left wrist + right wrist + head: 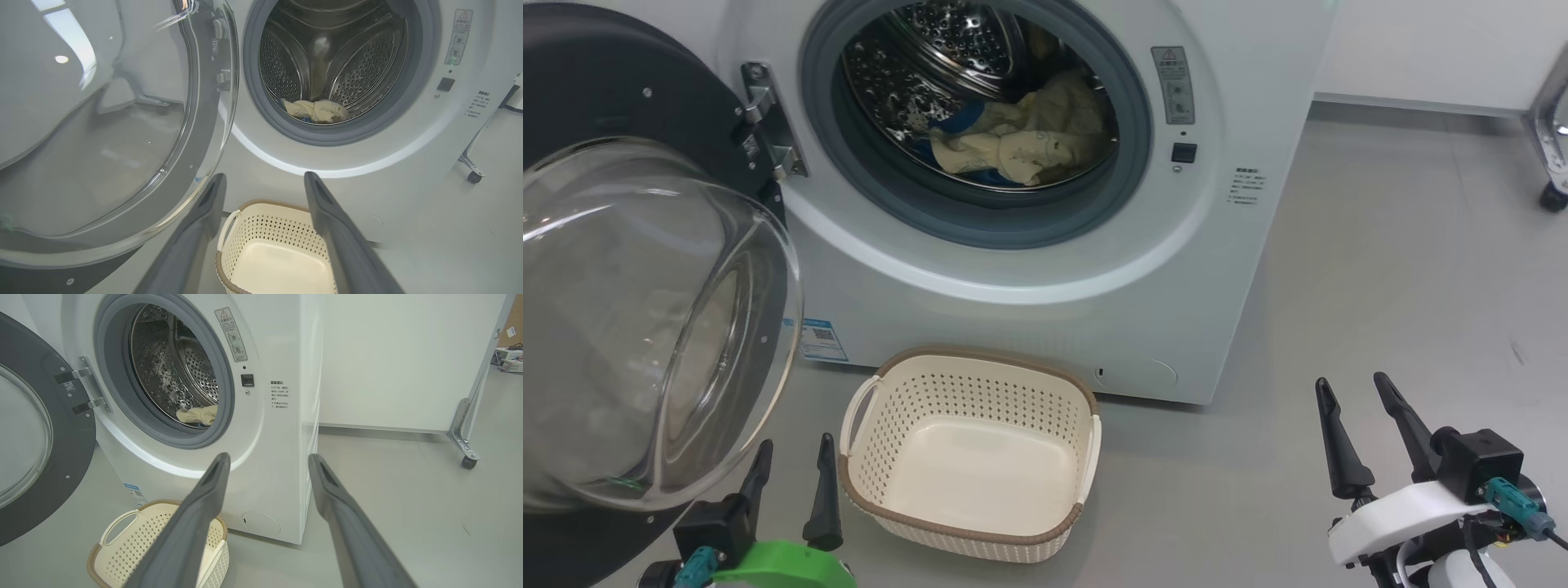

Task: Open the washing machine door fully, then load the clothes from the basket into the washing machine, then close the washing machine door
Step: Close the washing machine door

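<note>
The clothes (pixel 1029 135) lie inside the drum (pixel 947 49) of the washing machine (pixel 1217 269), at 12 o'clock in the head view. They make a low heap behind the grey seal (pixel 1013 224), and as far as I can see no cloth hangs over its lip. The basket (pixel 980 358) sits on the floor (pixel 1380 286) at 6 o'clock, just in front of the machine. It is empty, so I judge that only the closing remains.

The washing machine door (pixel 621 98) hangs wide open at 9 o'clock on its hinge (pixel 768 122), with the glass bowl bulging toward the camera. The left gripper (pixel 796 442) is at 7 o'clock, fingers spread and holding nothing, just beside the door's lower edge. This is the wrong side to push from. The right gripper (pixel 1351 380) is at 4 o'clock, also spread and empty, with free floor on every side.

To shut, the door must swing toward 3 o'clock, passing over the basket. The basket rim seems lower than the door's bottom edge, but I cannot tell this surely
</note>
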{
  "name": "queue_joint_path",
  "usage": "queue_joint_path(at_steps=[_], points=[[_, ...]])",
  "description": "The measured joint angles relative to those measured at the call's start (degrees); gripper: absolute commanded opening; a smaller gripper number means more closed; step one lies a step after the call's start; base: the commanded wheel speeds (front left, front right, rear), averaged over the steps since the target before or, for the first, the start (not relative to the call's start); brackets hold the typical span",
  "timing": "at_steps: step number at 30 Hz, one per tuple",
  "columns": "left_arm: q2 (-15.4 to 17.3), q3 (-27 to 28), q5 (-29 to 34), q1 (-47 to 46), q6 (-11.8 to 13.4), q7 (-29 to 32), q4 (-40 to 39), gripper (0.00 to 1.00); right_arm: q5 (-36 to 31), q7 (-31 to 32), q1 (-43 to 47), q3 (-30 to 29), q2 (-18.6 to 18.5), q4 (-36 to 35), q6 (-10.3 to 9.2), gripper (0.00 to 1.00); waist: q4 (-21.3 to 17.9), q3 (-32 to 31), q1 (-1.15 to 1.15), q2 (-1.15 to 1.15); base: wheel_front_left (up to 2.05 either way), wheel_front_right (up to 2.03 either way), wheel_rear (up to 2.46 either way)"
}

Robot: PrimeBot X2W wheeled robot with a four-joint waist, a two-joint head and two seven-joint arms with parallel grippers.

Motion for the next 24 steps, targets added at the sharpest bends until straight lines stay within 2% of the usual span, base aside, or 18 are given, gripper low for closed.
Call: queue_joint_path(at_steps=[19,24], points=[[0.01,0.7,0.1,1.25,0.48,0.0,-1.31,1.0,0.07,0.0,0.01,0.35,-0.01,-0.03,0.0,1.0,14.98,-0.37,0.0,0.0,0.0,0.0,0.0],[0.01,2.94,0.12,1.84,1.13,0.0,-2.56,1.0,0.05,0.0,-0.34,2.69,-0.02,-0.03,0.0,1.0,18.07,0.03,0.0,0.0,0.0,0.0,0.0]])
